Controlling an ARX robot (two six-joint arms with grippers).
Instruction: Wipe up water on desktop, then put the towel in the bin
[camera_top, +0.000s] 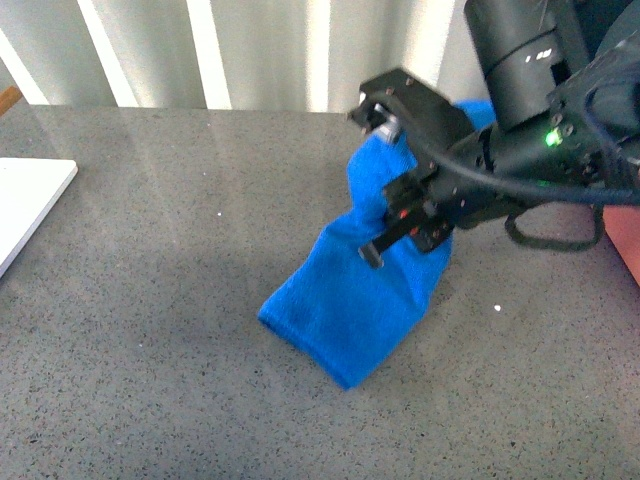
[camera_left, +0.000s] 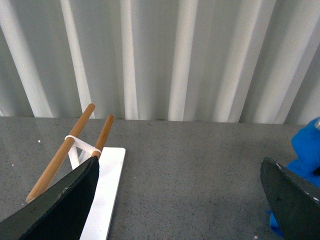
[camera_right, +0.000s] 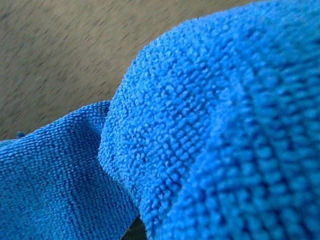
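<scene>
towel (camera_top: 350, 310) hung mid-frame, gripped by the right hand (camera_top: 380, 185), its lower end resting on the tabletop (camera_top: 150, 300); the left hand (camera_left: 177, 210) stood wide apart.

Stock: 1 table (camera_top: 150, 330), 1 blue towel (camera_top: 350, 310), 1 pink bin (camera_top: 628, 245) (edge only), 1 white board (camera_top: 25, 200), 2 wooden rods (camera_left: 59, 155), and 2 pincers, namely left pincer (camera_left: 177, 210) and right pincer (camera_top: 385, 235).

Right gripper (camera_top: 378, 182) holds towel (camera_top: 350, 300), corner touching desktop (camera_top: 150, 300)
</scene>
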